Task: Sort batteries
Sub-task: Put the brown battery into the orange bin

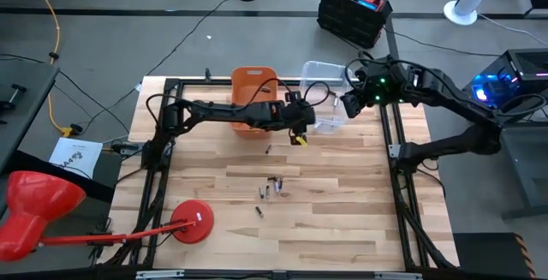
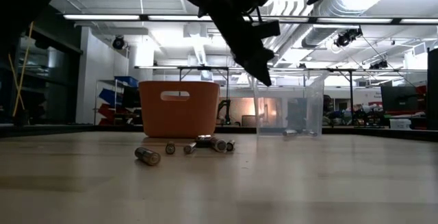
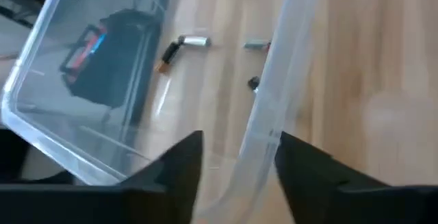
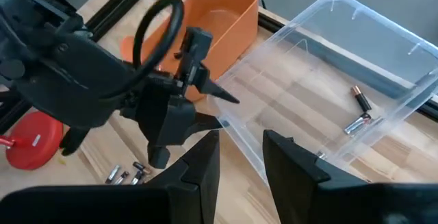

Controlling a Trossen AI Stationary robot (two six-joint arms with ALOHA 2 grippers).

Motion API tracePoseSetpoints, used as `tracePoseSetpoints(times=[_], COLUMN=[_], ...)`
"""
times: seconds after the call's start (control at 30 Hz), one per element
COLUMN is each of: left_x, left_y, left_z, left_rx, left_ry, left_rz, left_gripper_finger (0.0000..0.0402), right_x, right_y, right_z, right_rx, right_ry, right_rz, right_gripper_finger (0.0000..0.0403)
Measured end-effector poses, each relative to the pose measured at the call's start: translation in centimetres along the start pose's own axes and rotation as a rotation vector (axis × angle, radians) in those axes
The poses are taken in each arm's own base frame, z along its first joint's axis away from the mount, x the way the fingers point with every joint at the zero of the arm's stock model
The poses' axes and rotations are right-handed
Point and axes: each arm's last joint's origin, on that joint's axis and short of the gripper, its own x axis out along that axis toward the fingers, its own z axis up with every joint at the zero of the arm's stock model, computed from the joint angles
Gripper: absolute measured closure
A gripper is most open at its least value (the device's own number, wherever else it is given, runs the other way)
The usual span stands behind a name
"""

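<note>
Several small batteries lie loose on the wooden table, near its middle, and show in the low view as batteries. At the far edge stand an orange bin and a clear plastic bin; the clear bin holds a few batteries. My left gripper is open at the clear bin's near left corner, with the bin's wall showing between its fingers. My right gripper hangs open and empty above the clear bin's right side. My left gripper comes slanting down from the table's left at the clear bin's rim, a finger on either side of the wall. Whether the fingers touch the wall, I cannot tell.
A red round-based object lies at the table's near left corner. A black case stands on the floor beyond the far edge. Bare tabletop stretches along the near and right sides.
</note>
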Motion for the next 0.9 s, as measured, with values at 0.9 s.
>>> tracePoseSetpoints(times=[0.9], left_x=[-14.4], left_y=[-7.6], left_z=[2.5], left_rx=[0.638], left_ry=[-0.016], left_rz=[0.051], left_gripper_finger=[0.0377], right_x=[-0.1], right_y=[3.4], right_z=[-1.4], right_rx=[-0.117], right_ry=[-0.047], right_rz=[0.036], right_gripper_finger=[0.0297])
